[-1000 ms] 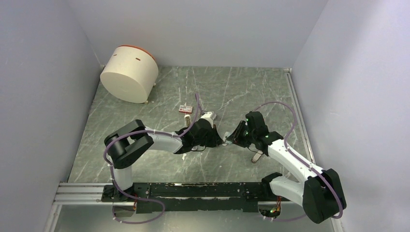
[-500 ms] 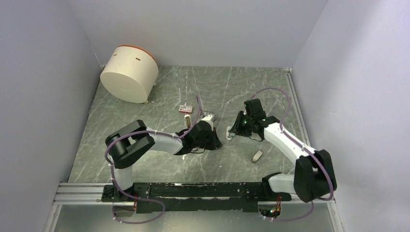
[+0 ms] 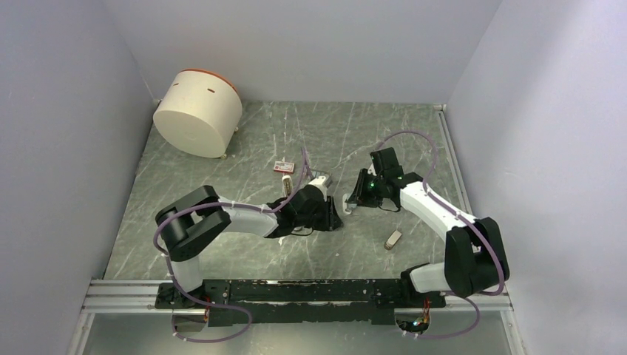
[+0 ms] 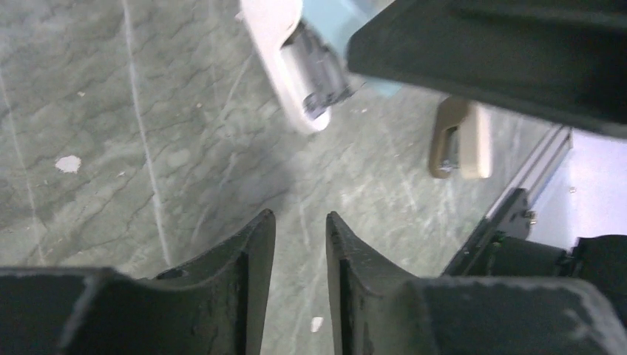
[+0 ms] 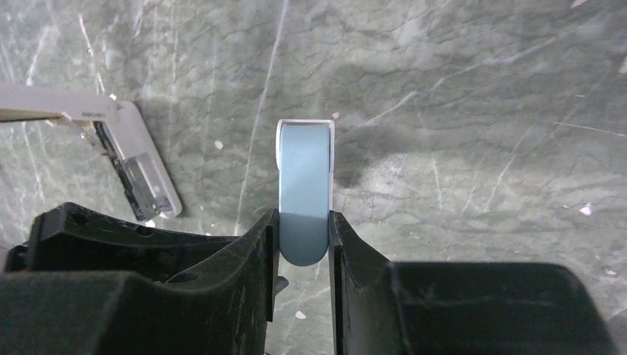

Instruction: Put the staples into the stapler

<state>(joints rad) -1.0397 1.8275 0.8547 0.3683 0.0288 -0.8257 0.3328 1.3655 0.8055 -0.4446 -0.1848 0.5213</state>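
Left pincer (image 4: pixel 299 244): now slightly apart, empty; was together.
Right pincer (image 5: pixel 303 222): clamped on stapler (image 5: pixel 303 166), as before.
Staples (image 3: pixel 284 166): unmoved on desk (image 3: pixel 355 133).

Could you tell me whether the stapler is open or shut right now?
Open: the stapler has its metal staple channel exposed, while the right gripper pinches its blue part, held apart.

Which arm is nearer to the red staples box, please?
Left. The left arm has its wrist just near-right of the staples box; the right arm is farther right, with the right gripper shut on the stapler.
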